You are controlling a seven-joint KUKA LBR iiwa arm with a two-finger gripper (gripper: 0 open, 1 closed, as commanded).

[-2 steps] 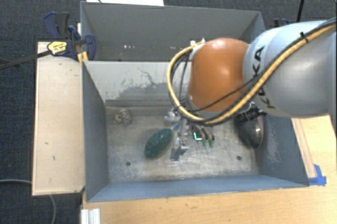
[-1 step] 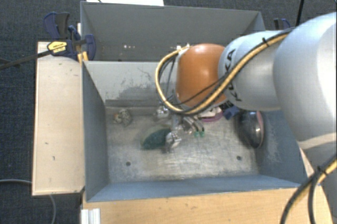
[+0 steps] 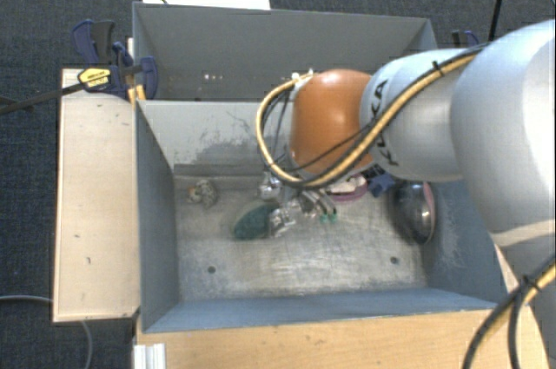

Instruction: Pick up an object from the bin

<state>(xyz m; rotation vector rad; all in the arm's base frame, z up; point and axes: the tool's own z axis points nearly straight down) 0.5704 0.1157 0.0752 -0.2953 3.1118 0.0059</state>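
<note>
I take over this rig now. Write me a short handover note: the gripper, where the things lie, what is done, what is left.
Gripper: low in the middle of the bin, close against the right end of a dark green lump. Whether it holds the lump cannot be told.
Other things: a small grey-brown piece at the left back of the floor, a shiny metal round thing at the right, and a pink thing partly under the arm.
Done: the arm is down in the bin.
Left: nothing is lifted yet. Probably grip the green lump and raise it out.

Lump [image 3: 250,225] mid-floor of bin [image 3: 156,211], scrap [image 3: 205,194] behind-left, dish [image 3: 415,213] far right
</note>
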